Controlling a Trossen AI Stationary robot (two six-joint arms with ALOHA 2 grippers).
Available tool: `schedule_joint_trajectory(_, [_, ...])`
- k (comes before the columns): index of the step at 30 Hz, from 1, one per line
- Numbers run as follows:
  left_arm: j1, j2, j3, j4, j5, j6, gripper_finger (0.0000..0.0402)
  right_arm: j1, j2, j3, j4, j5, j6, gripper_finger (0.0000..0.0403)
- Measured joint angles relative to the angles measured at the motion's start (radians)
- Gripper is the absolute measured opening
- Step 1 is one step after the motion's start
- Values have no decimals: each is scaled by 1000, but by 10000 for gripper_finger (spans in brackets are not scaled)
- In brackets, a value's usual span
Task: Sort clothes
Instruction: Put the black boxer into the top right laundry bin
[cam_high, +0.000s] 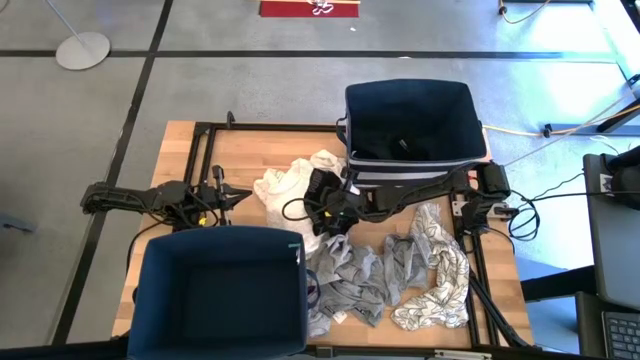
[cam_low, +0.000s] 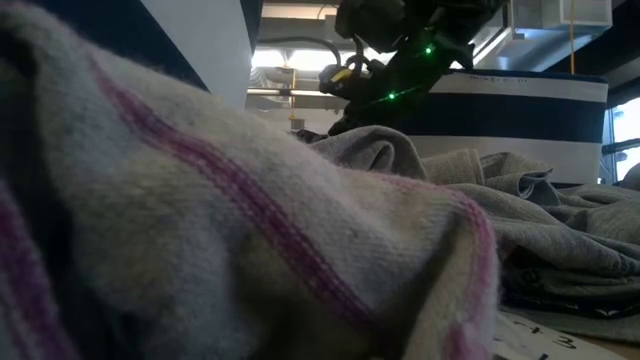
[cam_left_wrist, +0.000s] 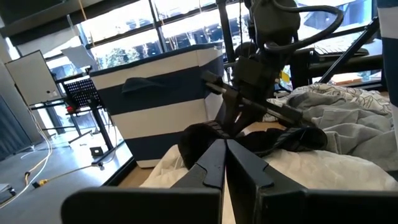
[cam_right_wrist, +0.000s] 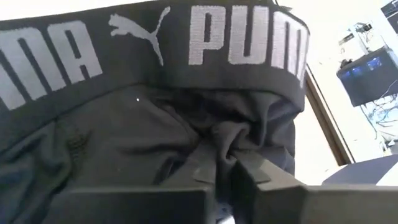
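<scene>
Between right gripper (cam_right_wrist: 225, 163) fingers, black garment (cam_right_wrist: 149, 124)

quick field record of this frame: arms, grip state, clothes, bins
right gripper: over the table's middle, fingers shut on the black garment, which carries a PUMA waistband
left gripper: at the table's left, beside the white garment, fingers shut, holding nothing
grey garments: heaped on the table's near middle
printed garment: on the right side
far bin: at the far right of the table
near bin: at the near left
</scene>
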Motion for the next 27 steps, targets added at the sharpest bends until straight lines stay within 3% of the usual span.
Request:
schedule_joint_trajectory(6, [0, 0, 0, -1, 0, -22, 3, 8, -2, 23, -37, 9, -10, 27])
schedule_joint_trajectory(10, [0, 1, 0, -1, 0, -23, 3, 35, -40, 38, -54, 49, -19, 13])
schedule_joint_trajectory(27, [0, 1, 0, -1, 0, -19, 3, 105, -390, 38, -149, 125, -41, 9])
